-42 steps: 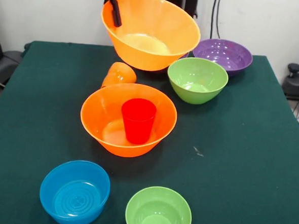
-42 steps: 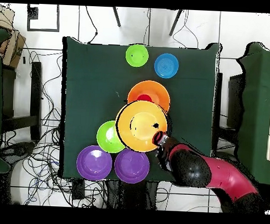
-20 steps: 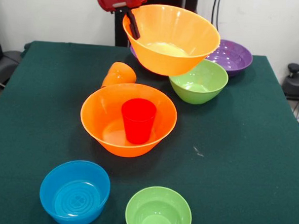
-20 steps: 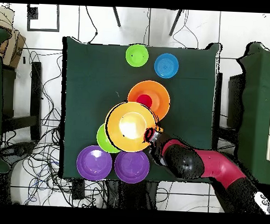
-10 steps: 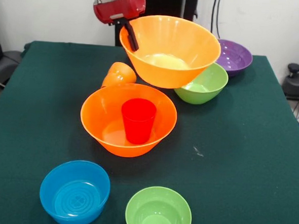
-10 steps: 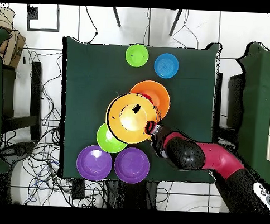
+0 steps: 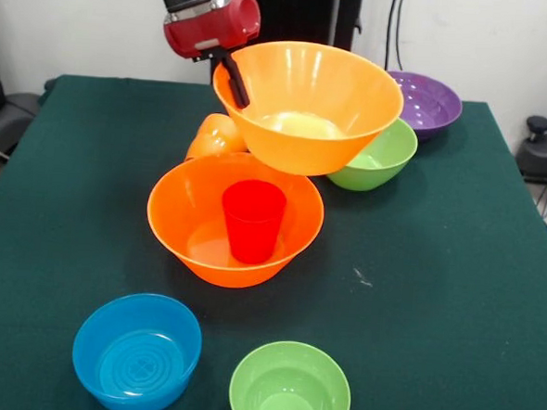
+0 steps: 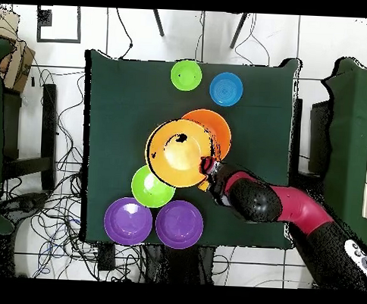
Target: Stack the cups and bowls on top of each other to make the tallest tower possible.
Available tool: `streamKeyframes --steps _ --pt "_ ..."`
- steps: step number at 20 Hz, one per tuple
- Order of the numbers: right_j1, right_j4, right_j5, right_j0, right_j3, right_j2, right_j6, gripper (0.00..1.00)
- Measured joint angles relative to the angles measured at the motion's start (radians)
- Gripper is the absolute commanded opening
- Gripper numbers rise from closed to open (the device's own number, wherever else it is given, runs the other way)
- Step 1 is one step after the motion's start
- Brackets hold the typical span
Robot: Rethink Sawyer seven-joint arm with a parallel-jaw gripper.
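Note:
My gripper point(image 7: 233, 82) is shut on the left rim of a large orange bowl point(image 7: 316, 115), which hangs in the air, slightly tilted. It overlaps the far edge of a second large orange bowl point(image 7: 198, 228) resting on the table, with the red cup point(image 7: 252, 219) upright inside. An orange cup point(image 7: 214, 136) lies on its side just behind that bowl. In the overhead view the held bowl point(image 8: 177, 152) covers most of the resting one point(image 8: 220, 129), with my gripper point(image 8: 208, 168) at its rim.
A medium green bowl point(image 7: 378, 160) sits partly hidden behind the held bowl, and a purple bowl point(image 7: 430, 101) is beyond it. Two purple bowls point(image 8: 128, 221) point(image 8: 179, 224) show in the overhead view. A blue bowl point(image 7: 136, 353) and a small green bowl point(image 7: 290, 387) stand near the front edge.
The gripper has carried the held orange bowl forward and to the right, toward the resting orange bowl with the red cup. Nothing else moved.

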Motion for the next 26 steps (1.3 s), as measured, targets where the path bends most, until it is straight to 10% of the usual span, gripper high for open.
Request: streamKeyframes --steps 26 --pt "0.076 -0.039 0.097 -0.037 -0.094 0.050 0.000 0.00"
